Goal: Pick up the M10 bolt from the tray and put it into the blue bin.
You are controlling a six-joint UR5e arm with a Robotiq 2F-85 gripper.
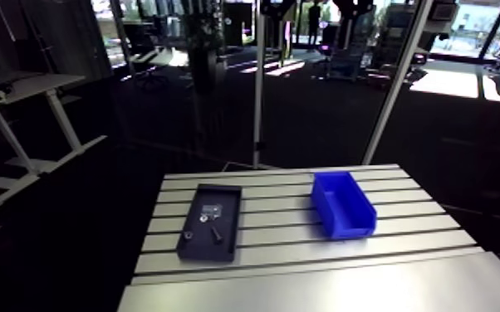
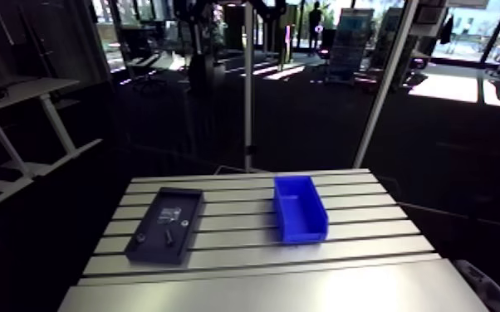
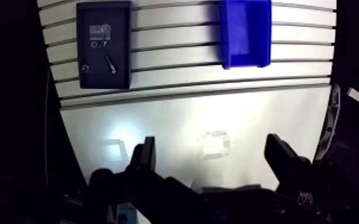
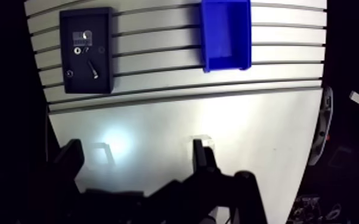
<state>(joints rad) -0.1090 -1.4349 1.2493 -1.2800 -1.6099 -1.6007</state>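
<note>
Bolt in tray, pick not yet begun

None of the task is done, judging by how things lie. The M10 bolt, taken to be the dark, slim piece with a pale head, lies on the floor of the dark tray. It sits near the middle, tilted across the tray's length. A small round part lies beside it, and a pale cluster of small pieces sits toward the tray's far end; they are too small to name. The blue bin stands on the slotted table, well apart from the tray, and as far as the arm view shows, nothing is in it.

The gripper hovers high over the smooth near part of the table, well short of both tray and bin. Its fingers are spread wide with nothing between them.

Everything is left to do: travel over the tray, descend, line the jaws up across the bolt's shank, close, lift, carry across to the bin and release. The neighbouring parts look close enough to call for care during the grasp.
</note>
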